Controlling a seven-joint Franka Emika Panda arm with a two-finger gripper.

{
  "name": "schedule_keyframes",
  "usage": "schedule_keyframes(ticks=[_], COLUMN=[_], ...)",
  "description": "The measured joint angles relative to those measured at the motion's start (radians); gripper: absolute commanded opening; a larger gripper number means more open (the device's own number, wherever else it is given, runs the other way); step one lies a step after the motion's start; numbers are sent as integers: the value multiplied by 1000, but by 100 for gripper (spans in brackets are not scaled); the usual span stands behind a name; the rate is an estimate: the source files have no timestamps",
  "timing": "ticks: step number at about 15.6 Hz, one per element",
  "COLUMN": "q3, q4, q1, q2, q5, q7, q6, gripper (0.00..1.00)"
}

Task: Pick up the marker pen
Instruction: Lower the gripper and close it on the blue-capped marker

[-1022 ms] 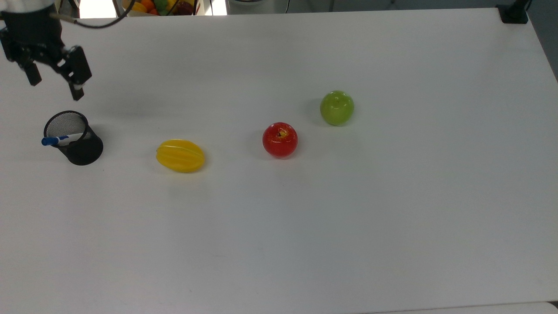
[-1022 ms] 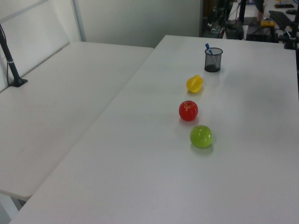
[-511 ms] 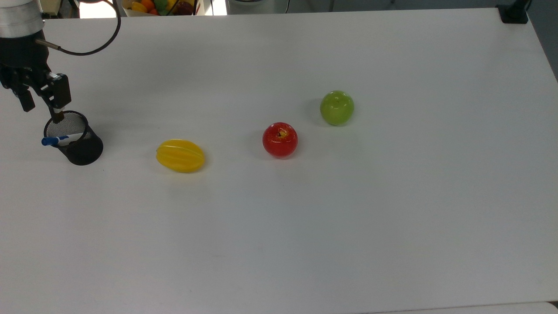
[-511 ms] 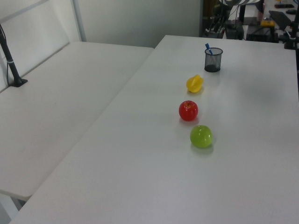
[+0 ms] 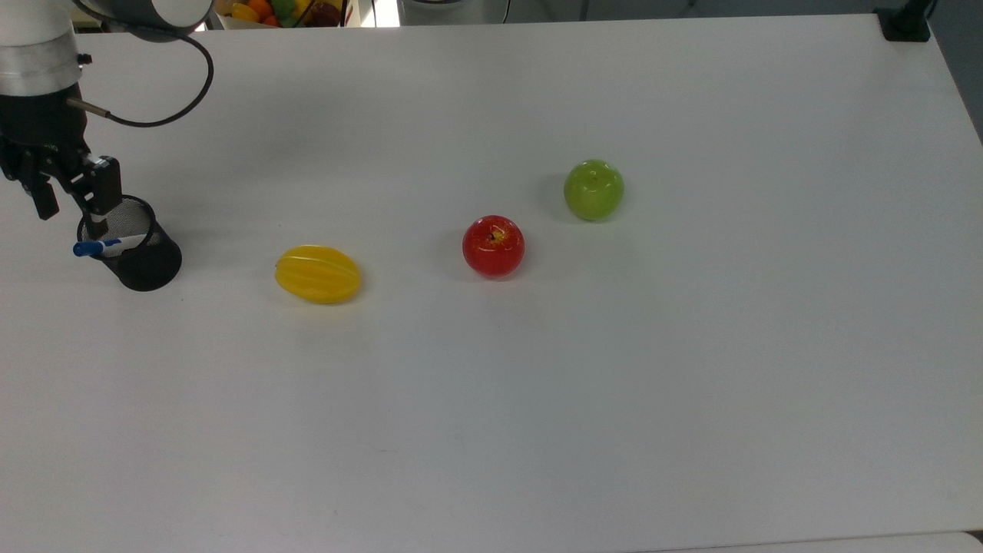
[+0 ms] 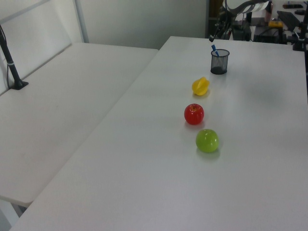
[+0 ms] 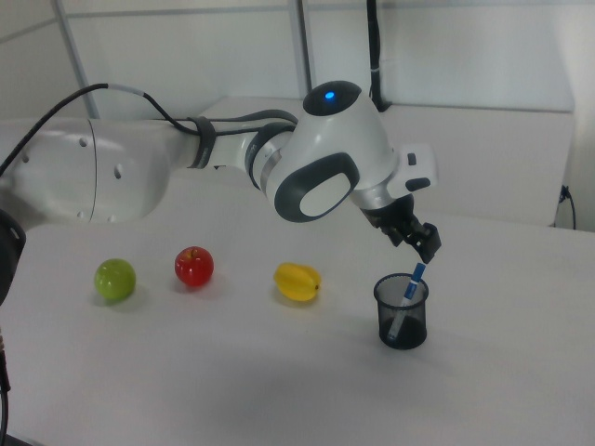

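Since a second ago the end effector (image 5: pixel 67 215) has dropped to the mesh cup (image 5: pixel 138 253), fingers spread wide over the marker pen (image 5: pixel 104 247) (leaning in that cup, blue cap up); the arm (image 7: pixel 325 172) reaches down across the surface (image 5: pixel 537 384)

On the white tabletop (image 5: pixel 691 384), in the top view, a black mesh cup (image 5: pixel 142 257) stands far left; rightward follow a yellow star fruit (image 5: pixel 318 274), a red apple (image 5: pixel 493 246), and a green apple (image 5: pixel 594 190), all apart.
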Motion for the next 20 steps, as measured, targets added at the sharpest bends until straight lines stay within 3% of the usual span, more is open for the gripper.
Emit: schedule_keyframes(ticks=[7,11,16,20], q3=[-1,-1,-1,-1], q4=[0,0,1,2], q1=[-3,-4,-6,-6], q2=[45,66,68,68], q5=[0,1,17,18], q7=[-1,-2,-2,-3], q6=[24,81,88,88], gripper=[53,29,26,16])
